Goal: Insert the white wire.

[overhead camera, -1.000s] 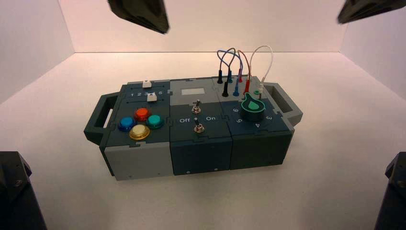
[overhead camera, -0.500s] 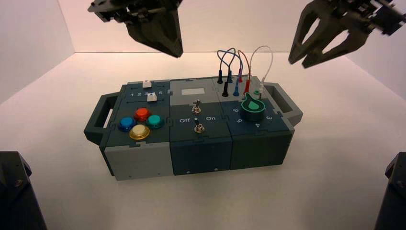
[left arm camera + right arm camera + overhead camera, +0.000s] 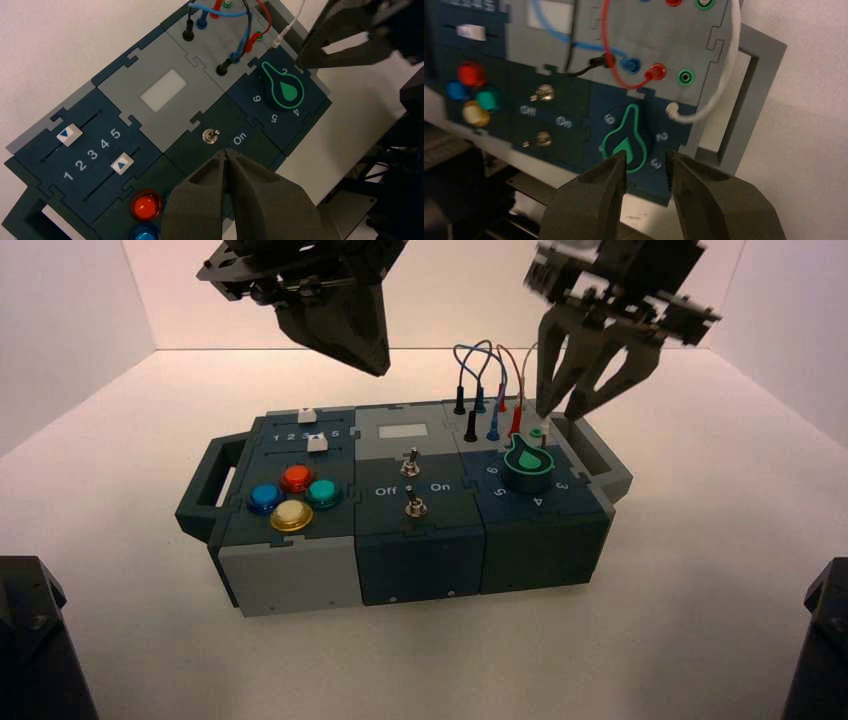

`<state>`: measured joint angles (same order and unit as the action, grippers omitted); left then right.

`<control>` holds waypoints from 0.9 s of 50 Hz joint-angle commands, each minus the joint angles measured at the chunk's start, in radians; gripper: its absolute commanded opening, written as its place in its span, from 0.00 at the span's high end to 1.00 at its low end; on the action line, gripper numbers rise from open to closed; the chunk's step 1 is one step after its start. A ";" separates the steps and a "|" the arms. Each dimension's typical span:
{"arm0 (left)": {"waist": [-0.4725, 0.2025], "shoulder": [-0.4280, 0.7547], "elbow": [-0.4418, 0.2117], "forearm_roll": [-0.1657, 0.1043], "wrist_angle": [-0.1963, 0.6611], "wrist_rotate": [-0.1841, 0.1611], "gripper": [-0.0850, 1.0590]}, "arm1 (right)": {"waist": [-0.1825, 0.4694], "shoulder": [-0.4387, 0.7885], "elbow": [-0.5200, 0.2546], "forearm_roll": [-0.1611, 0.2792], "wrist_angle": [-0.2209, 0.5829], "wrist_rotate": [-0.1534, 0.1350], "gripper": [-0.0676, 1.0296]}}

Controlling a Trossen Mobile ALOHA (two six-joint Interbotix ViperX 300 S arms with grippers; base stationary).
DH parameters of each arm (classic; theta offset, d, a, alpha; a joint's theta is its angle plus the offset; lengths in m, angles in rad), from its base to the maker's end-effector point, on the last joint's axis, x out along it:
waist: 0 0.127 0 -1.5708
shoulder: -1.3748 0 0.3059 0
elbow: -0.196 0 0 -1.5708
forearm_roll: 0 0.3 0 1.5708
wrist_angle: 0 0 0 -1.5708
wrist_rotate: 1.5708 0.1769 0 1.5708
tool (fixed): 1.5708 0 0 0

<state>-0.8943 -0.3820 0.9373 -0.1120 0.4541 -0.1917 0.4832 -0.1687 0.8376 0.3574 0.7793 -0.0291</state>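
The white wire (image 3: 730,65) arches over the right end of the box (image 3: 420,550). Its near plug tip (image 3: 672,110) rests beside the green knob (image 3: 625,145), close to an empty green socket (image 3: 686,76). In the left wrist view, the white wire (image 3: 295,17) runs down to that tip. My right gripper (image 3: 575,408) hangs open just above the wire's end of the box and hides most of the arch in the high view. Its fingers (image 3: 645,155) hold nothing. My left gripper (image 3: 372,365) hovers shut above the box's rear middle, over the toggle switches (image 3: 227,155).
Red (image 3: 512,370) and blue leads (image 3: 475,355) stand plugged in next to the white one. Two toggle switches (image 3: 412,485), several coloured buttons (image 3: 293,495) and two sliders (image 3: 312,430) fill the rest of the top. A grey handle (image 3: 605,460) juts from the right end.
My right gripper swung down and left from the upper right corner to over the wires and spread wide. My left gripper came down into view above the box.
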 commanded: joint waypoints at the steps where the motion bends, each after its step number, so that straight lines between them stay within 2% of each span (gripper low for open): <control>1: -0.003 -0.028 -0.008 -0.002 -0.002 -0.006 0.95 | 0.005 0.015 -0.040 -0.015 -0.002 -0.003 0.55; 18: -0.003 -0.038 -0.008 -0.002 -0.003 -0.003 0.95 | 0.005 0.101 -0.117 -0.048 0.006 -0.003 0.55; 39: -0.003 -0.040 -0.020 0.002 0.008 0.006 0.95 | 0.002 0.170 -0.129 -0.089 0.005 0.003 0.55; 45: -0.003 -0.040 -0.026 0.002 0.008 0.009 0.95 | 0.000 0.178 -0.140 -0.091 0.006 0.005 0.59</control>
<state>-0.8943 -0.4096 0.9434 -0.1120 0.4648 -0.1856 0.4832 0.0199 0.7286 0.2684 0.7854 -0.0261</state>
